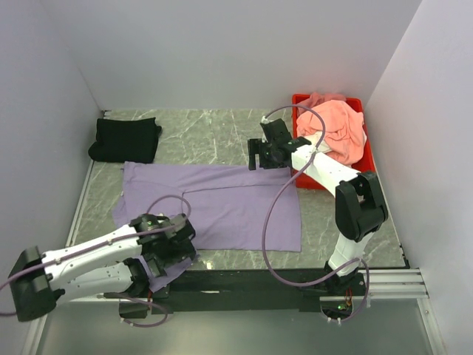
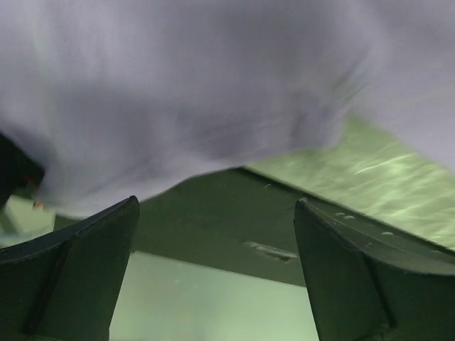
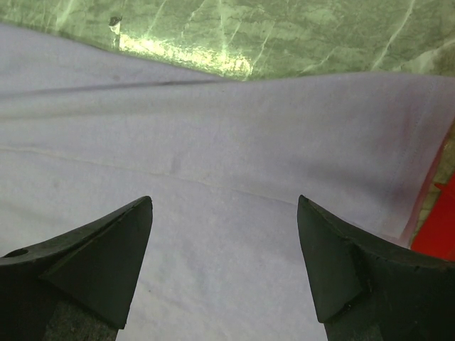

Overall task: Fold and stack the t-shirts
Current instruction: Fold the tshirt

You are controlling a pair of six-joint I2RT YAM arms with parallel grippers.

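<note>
We are counting three t-shirts: lavender shirt [image 1: 222,203], black shirt [image 1: 124,139], salmon-pink shirt [image 1: 341,127]; one red tray [image 1: 371,159]; two hands: left hand [image 1: 177,240], right hand [image 1: 260,154].

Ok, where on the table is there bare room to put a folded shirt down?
Bare table runs along the back, between the black shirt and the red tray. The purple shirt covers the middle; the tray holds the pink shirt.

Readable writing, brands, numbers: none that I can make out anywhere.
Spread shirt: the lavender-purple cloth t-shirt [image 1: 222,203] shows plain cloth, no legible print.
Folded shirt: the black cloth t-shirt [image 1: 126,139], beyond the lavender shirt's far left corner, is plain.
Tray: the red plastic tray [image 1: 298,102], right of the lavender shirt, has no legible marking.
</note>
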